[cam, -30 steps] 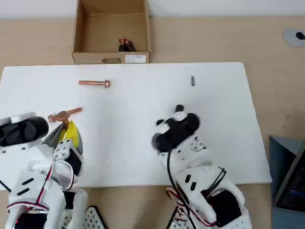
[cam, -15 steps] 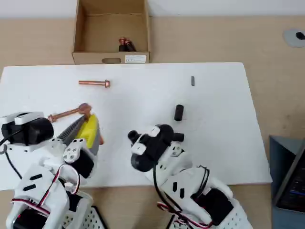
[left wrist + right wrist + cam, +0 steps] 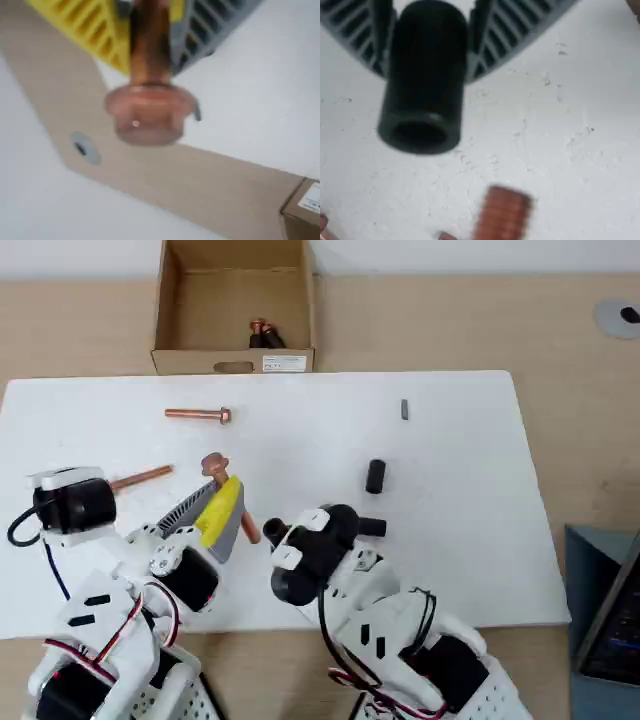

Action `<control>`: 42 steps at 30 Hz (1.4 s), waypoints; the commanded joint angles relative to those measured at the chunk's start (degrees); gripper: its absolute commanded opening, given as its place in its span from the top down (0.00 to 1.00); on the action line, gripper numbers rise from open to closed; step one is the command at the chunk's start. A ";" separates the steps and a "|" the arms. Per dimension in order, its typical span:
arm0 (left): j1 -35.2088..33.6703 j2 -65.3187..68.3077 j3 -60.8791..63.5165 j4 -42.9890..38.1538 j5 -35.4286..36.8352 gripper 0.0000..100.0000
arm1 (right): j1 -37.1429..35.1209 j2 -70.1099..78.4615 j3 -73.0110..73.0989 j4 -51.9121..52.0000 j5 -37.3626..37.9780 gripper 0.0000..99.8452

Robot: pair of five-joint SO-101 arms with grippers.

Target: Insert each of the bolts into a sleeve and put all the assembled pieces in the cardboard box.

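Your left gripper [image 3: 218,504] was clamped on a copper bolt [image 3: 213,465], pinching the shank just under the flanged head. The head pointed toward the top of the high view, and the threaded tip slanted to lower centre. Your right gripper [image 3: 427,45] held a black sleeve [image 3: 422,80] across its barrel, open mouth clear of the jaws. In the right wrist view the bolt's tip sat near that mouth but not yet in it. From above, the sleeve probably sat by that arm's dark head, lower centre, though it didn't read cleanly.

Handling, as judged: both parts stiff, small and light. The round metal shank was likely slick and apt to pivot, so the hold near the head looked sound. The sleeve would roll if dropped; the mid-barrel hold kept the bore free.

Beyond:
- spare sleeve [image 3: 375,476], right of centre on the white mat [image 3: 460,540]
- loose bolt [image 3: 140,478], at left
- second loose bolt [image 3: 197,415], upper left
- assembled pieces [image 3: 263,334], inside the cardboard box [image 3: 232,362] at top

Against the earlier frames: the held bolt had travelled rightward. The right arm had dropped from centre to lower centre, uncovering the spare sleeve. The loose bolts were unmoved.
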 commanded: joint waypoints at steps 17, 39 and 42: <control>0.09 -0.31 10.11 -12.48 0.79 1.00 | -0.92 -8.48 -0.57 -1.58 -0.53 0.99; 1.76 -0.31 10.20 -10.29 -5.01 1.00 | -0.57 -8.48 -0.22 -1.58 -0.53 0.99; 5.36 -0.31 7.74 -4.57 -4.75 1.00 | -0.57 -8.48 -0.22 -1.58 -0.53 0.99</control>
